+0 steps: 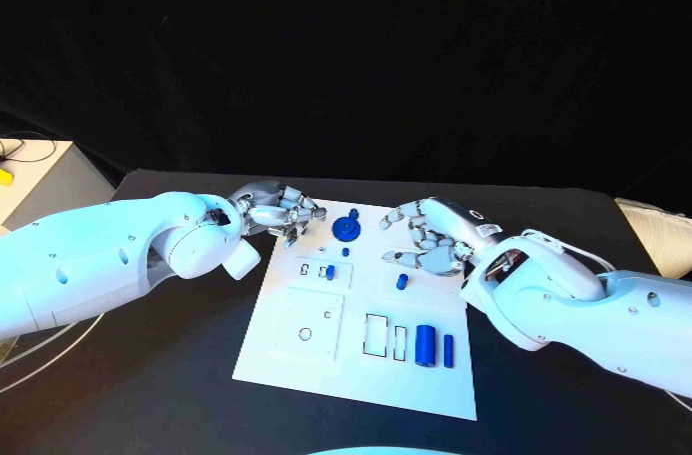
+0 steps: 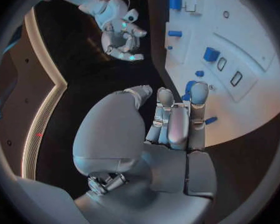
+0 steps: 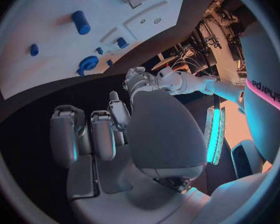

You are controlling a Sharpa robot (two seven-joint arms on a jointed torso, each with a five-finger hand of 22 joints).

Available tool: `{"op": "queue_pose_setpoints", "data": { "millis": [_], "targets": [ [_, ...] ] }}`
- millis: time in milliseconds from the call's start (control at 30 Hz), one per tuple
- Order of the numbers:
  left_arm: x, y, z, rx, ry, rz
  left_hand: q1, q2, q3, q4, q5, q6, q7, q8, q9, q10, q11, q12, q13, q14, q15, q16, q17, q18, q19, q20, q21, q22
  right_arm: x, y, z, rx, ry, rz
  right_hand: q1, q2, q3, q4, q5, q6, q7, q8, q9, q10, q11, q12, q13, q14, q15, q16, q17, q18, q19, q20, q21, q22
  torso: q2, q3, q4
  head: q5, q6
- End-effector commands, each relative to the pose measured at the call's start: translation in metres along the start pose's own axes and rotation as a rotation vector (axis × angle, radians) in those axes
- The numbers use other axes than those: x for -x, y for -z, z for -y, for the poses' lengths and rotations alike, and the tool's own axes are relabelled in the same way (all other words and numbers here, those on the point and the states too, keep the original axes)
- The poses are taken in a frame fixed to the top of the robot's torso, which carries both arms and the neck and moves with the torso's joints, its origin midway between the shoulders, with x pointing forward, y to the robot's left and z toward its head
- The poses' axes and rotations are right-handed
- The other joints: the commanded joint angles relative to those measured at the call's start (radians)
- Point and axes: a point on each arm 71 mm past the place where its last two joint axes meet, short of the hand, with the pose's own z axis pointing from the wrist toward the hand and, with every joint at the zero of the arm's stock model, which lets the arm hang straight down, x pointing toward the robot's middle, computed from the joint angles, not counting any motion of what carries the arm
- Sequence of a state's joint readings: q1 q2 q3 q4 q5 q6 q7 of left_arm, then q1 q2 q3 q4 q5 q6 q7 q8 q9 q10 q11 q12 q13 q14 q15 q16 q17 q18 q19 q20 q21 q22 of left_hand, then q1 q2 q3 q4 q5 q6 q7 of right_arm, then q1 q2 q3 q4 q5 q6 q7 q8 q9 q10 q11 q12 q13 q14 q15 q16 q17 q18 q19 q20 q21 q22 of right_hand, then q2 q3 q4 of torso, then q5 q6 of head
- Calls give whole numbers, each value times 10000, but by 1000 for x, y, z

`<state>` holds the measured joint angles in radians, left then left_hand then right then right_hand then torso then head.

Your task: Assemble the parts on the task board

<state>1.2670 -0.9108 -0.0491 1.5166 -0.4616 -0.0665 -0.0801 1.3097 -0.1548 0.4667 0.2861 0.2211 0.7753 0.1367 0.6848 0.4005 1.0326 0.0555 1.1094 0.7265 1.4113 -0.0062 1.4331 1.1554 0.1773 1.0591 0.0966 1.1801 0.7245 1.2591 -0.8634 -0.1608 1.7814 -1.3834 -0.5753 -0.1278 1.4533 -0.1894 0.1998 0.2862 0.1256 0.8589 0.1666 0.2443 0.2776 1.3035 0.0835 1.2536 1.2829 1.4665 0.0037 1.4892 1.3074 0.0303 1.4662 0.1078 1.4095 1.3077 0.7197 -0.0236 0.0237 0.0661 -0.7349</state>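
Note:
The white task board [image 1: 361, 375] lies in the middle of the black table. A round blue part [image 1: 346, 227] sits near its far edge, with a small blue block [image 1: 329, 271] and a small peg [image 1: 402, 282] nearer the middle. A blue cylinder [image 1: 426, 345] and a thin blue piece [image 1: 449, 349] lie at the near right. My left hand [image 1: 277, 210] hovers at the board's far left corner with nothing in it; its fingers [image 2: 171, 119] reach toward the round part [image 2: 190, 87]. My right hand [image 1: 430, 237] hangs over the far right side of the board, fingers loosely bent and holding nothing [image 3: 109, 129].
The board has several outlined slots, among them rectangular ones [image 1: 375, 337] beside the cylinder and a round hole [image 1: 306, 332] at the near left. A pale object [image 1: 656, 235] lies at the table's right edge. Bare black table [image 1: 144, 395] surrounds the board.

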Motion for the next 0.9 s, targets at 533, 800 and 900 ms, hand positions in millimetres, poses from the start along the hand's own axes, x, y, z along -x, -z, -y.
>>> {"op": "queue_pose_setpoints", "data": {
  "millis": [533, 800, 900],
  "targets": [
    [-21, -30, -3, 3771, -5763, -1106, -1802, -269, -497, 81, -103, -111, -183, 780, 658, 306, -108, 471, 352, 284, -120, 133, 436, -147, 310, -132, -6, -48, 61, 11, 71, -2481, -2595, 1252, 80, -94, 208, 18, 731, -19, 0, 69, -13, -126, -26, -112, -115, 631, 14, -56, 1254, 120, 172, 13, -146, 1586, -236, 159, 20, 172, -202],
    [-31, -38, 0, 3969, -6509, -1647, -2067, -232, -723, 79, -81, -20, -267, 1006, 875, 400, -176, 577, 468, 344, -173, 183, 577, -167, 412, -170, 42, 45, 66, 10, 79, -2770, -2614, 1380, 48, -115, 196, 25, 759, -48, 8, 59, -20, -134, -20, -117, -123, 629, 19, -61, 1249, 121, 169, 16, -156, 1582, -207, 167, 19, 171, -233],
    [-34, -41, 0, 4036, -6682, -1833, -2133, -195, -759, 85, -74, -20, -281, 1049, 927, 392, -188, 578, 459, 348, -184, 187, 592, -170, 425, -180, 47, 56, 67, 10, 80, -2841, -2610, 1380, 38, -120, 192, 28, 767, -57, 10, 56, -22, -136, -18, -117, -124, 627, 20, -64, 1246, 119, 172, 16, -151, 1585, -206, 159, 21, 162, -257]
  ]
}}
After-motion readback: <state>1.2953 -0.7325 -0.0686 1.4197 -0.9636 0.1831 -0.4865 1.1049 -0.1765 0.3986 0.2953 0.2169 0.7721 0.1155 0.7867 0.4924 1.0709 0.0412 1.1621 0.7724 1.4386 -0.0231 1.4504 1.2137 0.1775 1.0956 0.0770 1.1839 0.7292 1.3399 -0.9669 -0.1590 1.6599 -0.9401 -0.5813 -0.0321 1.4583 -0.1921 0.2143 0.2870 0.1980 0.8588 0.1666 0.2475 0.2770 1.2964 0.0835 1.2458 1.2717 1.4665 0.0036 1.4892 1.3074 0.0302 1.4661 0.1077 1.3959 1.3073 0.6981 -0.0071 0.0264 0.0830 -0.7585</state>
